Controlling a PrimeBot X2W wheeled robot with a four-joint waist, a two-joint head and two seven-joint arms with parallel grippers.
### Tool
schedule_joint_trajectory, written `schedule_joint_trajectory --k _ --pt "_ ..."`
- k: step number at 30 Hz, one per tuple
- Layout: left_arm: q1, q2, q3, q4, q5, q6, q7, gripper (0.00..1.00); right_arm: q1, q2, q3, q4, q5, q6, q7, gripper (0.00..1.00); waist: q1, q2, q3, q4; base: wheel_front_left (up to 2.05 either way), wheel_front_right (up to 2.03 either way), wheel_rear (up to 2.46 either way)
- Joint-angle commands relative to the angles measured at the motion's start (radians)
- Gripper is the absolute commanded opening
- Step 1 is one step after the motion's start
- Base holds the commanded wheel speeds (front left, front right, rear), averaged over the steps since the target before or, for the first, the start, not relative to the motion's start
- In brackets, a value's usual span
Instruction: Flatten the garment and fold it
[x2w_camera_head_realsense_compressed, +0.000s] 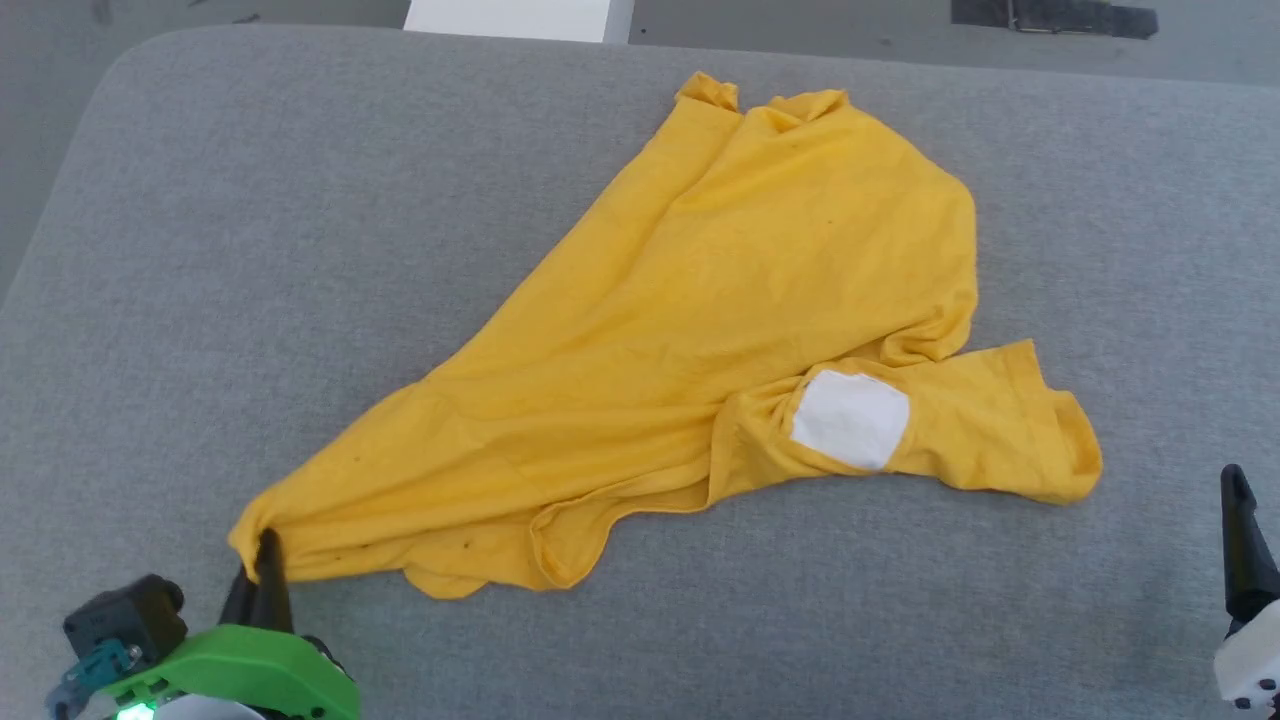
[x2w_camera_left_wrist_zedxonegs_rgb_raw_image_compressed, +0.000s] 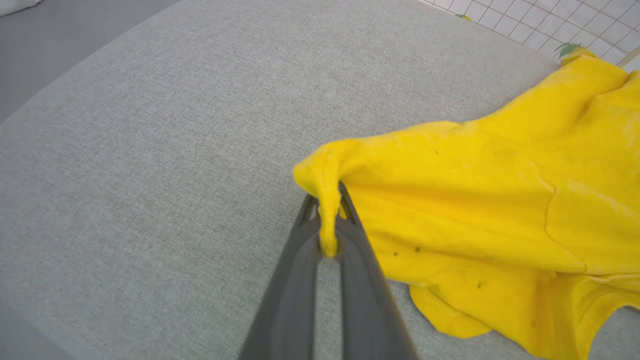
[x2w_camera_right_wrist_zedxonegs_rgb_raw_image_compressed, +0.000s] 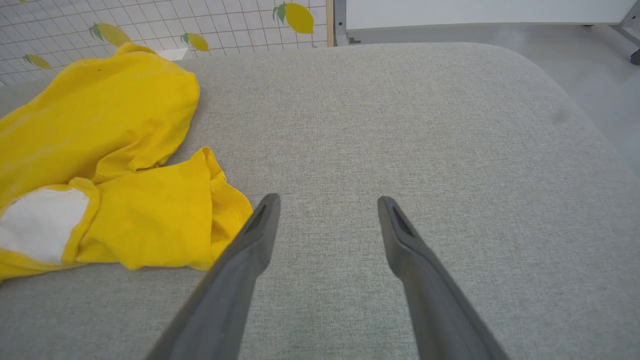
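- Yellow and limp, the garment (x2w_camera_head_realsense_compressed: 700, 330) lay crumpled across the grey cushion (x2w_camera_head_realsense_compressed: 250, 250) in the head view; I judged it light, soft and likely to drag.
- Left wrist view: the left gripper (x2w_camera_left_wrist_zedxonegs_rgb_raw_image_compressed: 329, 220) was clamped on a bunched corner.
- Right wrist view: the right gripper (x2w_camera_right_wrist_zedxonegs_rgb_raw_image_compressed: 327, 205) stood with fingers apart beside the sleeve (x2w_camera_right_wrist_zedxonegs_rgb_raw_image_compressed: 165, 215), a likely next hold; bare cushion ran to its rounded edge.

The left gripper (x2w_camera_head_realsense_compressed: 266, 545) has long, tapering dark grey fingers (x2w_camera_left_wrist_zedxonegs_rgb_raw_image_compressed: 290, 300) on a bright green shell (x2w_camera_head_realsense_compressed: 250, 665), with a black block (x2w_camera_head_realsense_compressed: 125, 620), a teal plug (x2w_camera_head_realsense_compressed: 100, 665) and a small green light (x2w_camera_head_realsense_compressed: 135, 712). The right gripper (x2w_camera_right_wrist_zedxonegs_rgb_raw_image_compressed: 327, 200) has matching fingers on a white casing (x2w_camera_head_realsense_compressed: 1250, 650) with dark screws (x2w_camera_head_realsense_compressed: 1255, 690).
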Motion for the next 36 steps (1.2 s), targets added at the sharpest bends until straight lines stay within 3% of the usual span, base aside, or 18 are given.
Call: schedule_joint_trajectory --k 1,8,18,26,27,28,29,33,36 --pt "0.013 -0.007 -0.004 -0.019 -0.014 0.004 -0.001 0.0 0.004 0.0 0.004 0.002 -0.003 -0.001 0.006 1.0 0.0 0.0 0.008 0.011 0.0 0.0 0.0" --pt "-0.024 -0.008 -0.046 -0.054 0.0 -0.004 0.017 0.0 -0.063 -0.004 0.103 -0.006 -0.058 -0.001 0.074 1.0 0.0 0.0 0.036 0.026 0.0 0.0 0.0" --pt "-0.087 -0.022 -0.098 -0.035 0.012 -0.017 0.029 0.0 -0.239 -0.142 0.213 0.133 -0.041 -0.001 0.218 1.0 0.0 0.0 0.096 0.046 0.0 0.0 0.0" --pt "-0.114 -0.026 -0.123 -0.012 0.015 -0.031 0.029 0.0 -0.285 -0.202 0.267 0.242 0.018 -0.001 0.278 1.0 0.0 0.0 0.117 0.081 0.0 0.0 0.0" --pt "-0.115 -0.025 -0.124 -0.011 0.015 -0.032 0.028 0.0 -0.283 -0.205 0.277 0.252 0.026 -0.001 0.293 0.94 0.0 0.0 0.116 0.083 0.0 0.0 0.0" --pt "-0.116 -0.026 -0.126 -0.008 0.015 -0.032 0.029 0.0 -0.279 -0.203 0.282 0.266 0.04 -0.001 0.314 0.43 0.0 0.0 0.115 0.086 0.0 0.0 0.0" --pt "-0.117 -0.026 -0.127 -0.006 0.015 -0.032 0.029 0.0 -0.276 -0.201 0.286 0.276 0.049 -0.001 0.332 0.0 0.0 0.0 0.113 0.087 0.0 0.0 0.0" --pt "-0.118 -0.021 -0.132 0.0 0.019 -0.032 0.032 0.0 -0.263 -0.198 0.294 0.287 0.07 -0.001 0.364 0.0 0.0 0.0 0.093 0.088 0.0 0.0 0.0" --pt "-0.127 -0.016 -0.136 -0.001 0.023 -0.035 0.032 0.0 -0.271 -0.154 0.248 0.277 0.08 -0.001 0.324 0.0 0.0 0.0 0.065 0.079 0.0 0.0 0.0"
